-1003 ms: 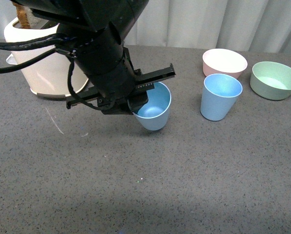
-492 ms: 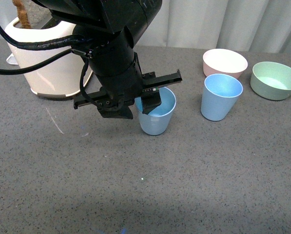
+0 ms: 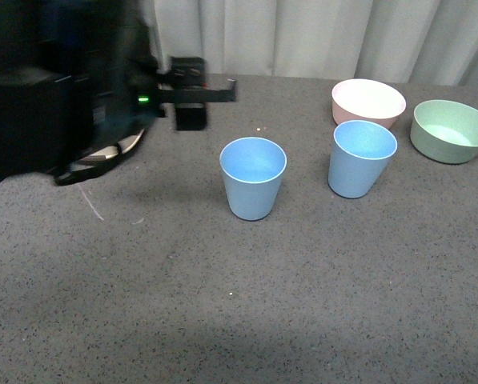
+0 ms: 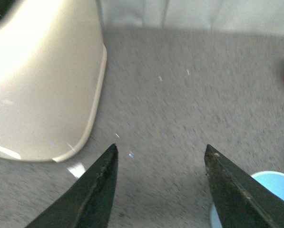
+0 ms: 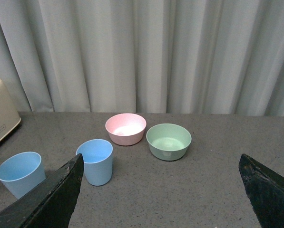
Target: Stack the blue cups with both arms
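Front view: blue cups (image 3: 253,177) (image 3: 363,158) upright, well apart.

I see a mock kitchen, lab-style: speckled grey worktop (image 3: 303,304), pleated curtain (image 5: 146,57) backdrop, cream toaster (image 4: 37,71), pink bowl (image 3: 368,100), green bowl (image 3: 451,130).

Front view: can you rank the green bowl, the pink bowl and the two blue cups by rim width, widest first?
1. green bowl
2. pink bowl, slightly narrower
3. left blue cup and right blue cup: alike, and the left one is nearer the camera, so unranked.
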Controlling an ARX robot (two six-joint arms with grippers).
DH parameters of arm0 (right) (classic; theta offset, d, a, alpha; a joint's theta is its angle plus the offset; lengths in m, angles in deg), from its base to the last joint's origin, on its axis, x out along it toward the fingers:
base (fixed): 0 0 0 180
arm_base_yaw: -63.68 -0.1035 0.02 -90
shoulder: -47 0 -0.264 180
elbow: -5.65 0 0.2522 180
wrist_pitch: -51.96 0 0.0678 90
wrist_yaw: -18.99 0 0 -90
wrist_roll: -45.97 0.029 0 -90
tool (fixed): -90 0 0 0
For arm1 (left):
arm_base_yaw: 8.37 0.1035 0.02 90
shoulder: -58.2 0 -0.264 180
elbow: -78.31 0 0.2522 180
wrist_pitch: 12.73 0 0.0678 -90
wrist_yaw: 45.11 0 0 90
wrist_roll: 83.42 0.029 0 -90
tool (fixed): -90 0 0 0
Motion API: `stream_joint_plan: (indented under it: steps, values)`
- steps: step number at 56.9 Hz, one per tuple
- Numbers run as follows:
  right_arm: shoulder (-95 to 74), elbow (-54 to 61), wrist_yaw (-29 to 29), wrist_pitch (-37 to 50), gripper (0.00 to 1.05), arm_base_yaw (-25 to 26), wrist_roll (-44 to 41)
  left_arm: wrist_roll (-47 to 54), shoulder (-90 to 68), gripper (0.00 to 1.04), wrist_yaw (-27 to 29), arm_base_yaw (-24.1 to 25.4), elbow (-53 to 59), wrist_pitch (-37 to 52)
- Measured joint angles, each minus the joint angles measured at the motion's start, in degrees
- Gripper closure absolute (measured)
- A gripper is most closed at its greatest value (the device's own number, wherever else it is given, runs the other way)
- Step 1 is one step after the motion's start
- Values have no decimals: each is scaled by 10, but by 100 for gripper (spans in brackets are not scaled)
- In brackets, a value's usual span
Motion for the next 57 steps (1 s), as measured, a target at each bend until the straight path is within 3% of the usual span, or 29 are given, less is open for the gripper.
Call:
stream_joint_plan:
  steps: [5, 12, 34, 52, 57]
  values:
    - [0, 0, 0, 0, 10, 0, 0, 58, 87, 71, -21, 39, 111, 219]
    - [0, 0, -1, 0, 10, 0, 0, 84, 194, 101, -65, 87, 233, 251]
    - [0, 0, -1, 0, 10, 0, 0, 94, 370, 101, -132, 155, 374, 205]
    - [0, 0, -1, 0, 10, 0, 0, 95, 529, 101, -170, 191, 433, 106]
    - [0, 0, -1, 0, 10, 0, 0, 95, 573, 101, -211, 227, 443, 72]
